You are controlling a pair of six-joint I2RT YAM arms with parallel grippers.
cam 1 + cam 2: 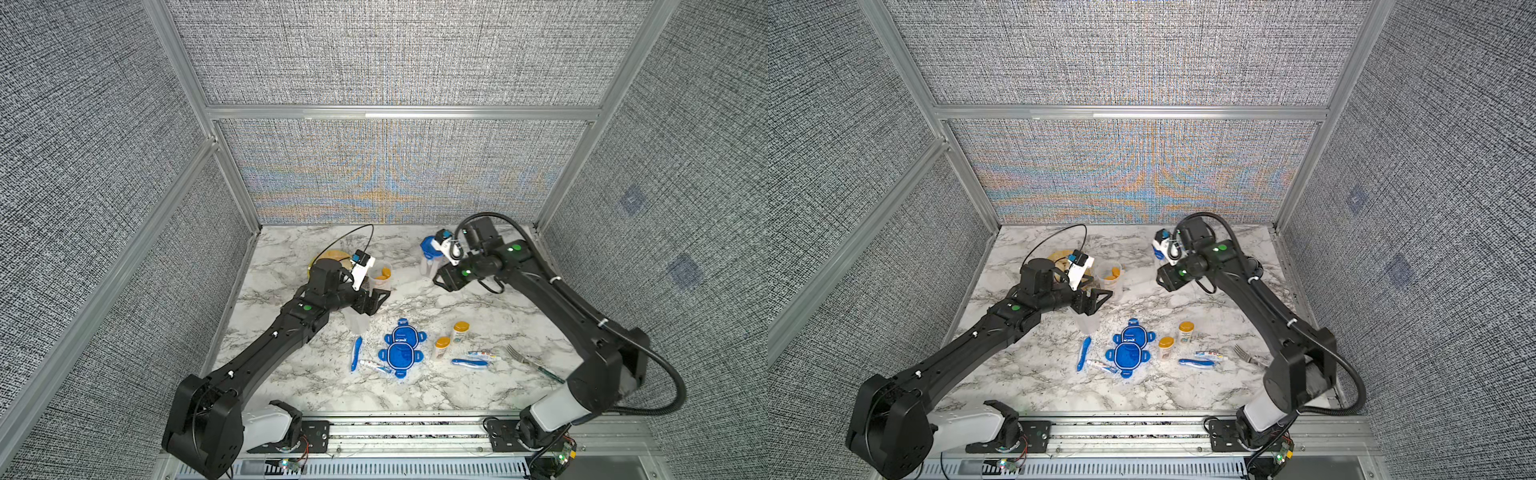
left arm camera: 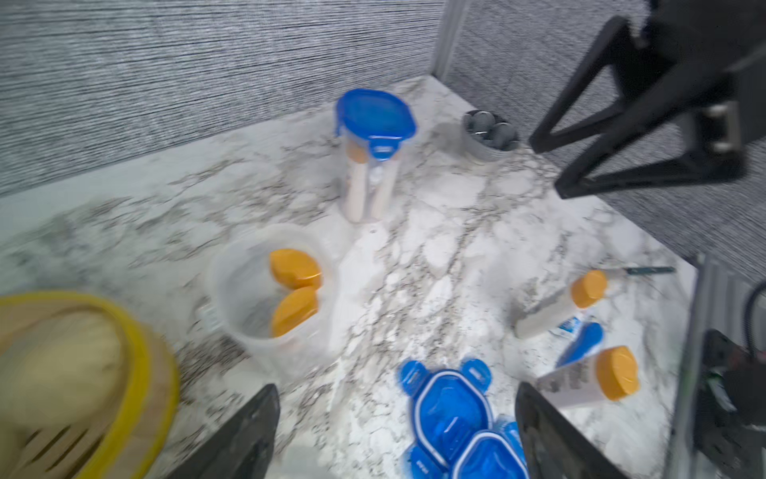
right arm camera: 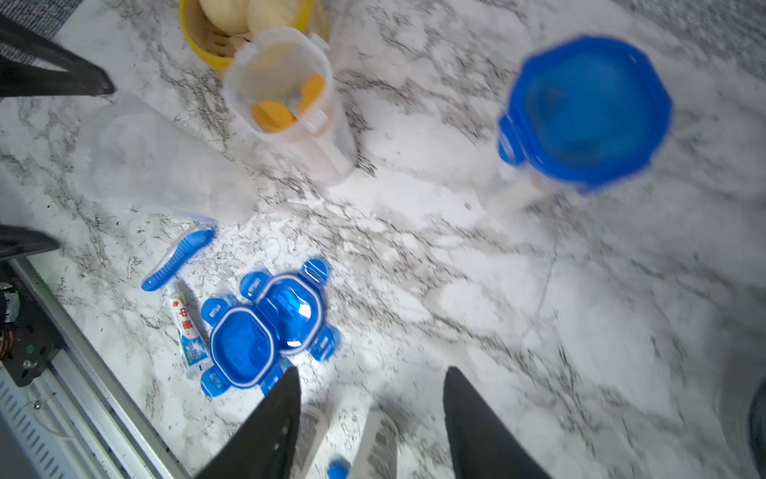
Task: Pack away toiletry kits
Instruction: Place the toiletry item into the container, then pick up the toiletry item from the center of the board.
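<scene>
We note left gripper (image 2: 396,390) spread wide, empty, near open tub (image 2: 232,298) holding two orange-capped bottles (image 2: 294,269). Right gripper (image 3: 373,373) parted, gripping nothing, near lidded tub (image 3: 580,112). Blue lids (image 1: 401,347), toothbrushes (image 1: 356,353), toothpaste tubes (image 1: 376,366), loose bottles (image 1: 460,332) lie on marble table (image 1: 457,395).

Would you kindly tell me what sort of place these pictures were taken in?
Most likely a robotics test booth, not a home: grey fabric panels in aluminium framing enclose a marble-pattern tabletop, and two arms are mounted on a rail at its front edge.
</scene>
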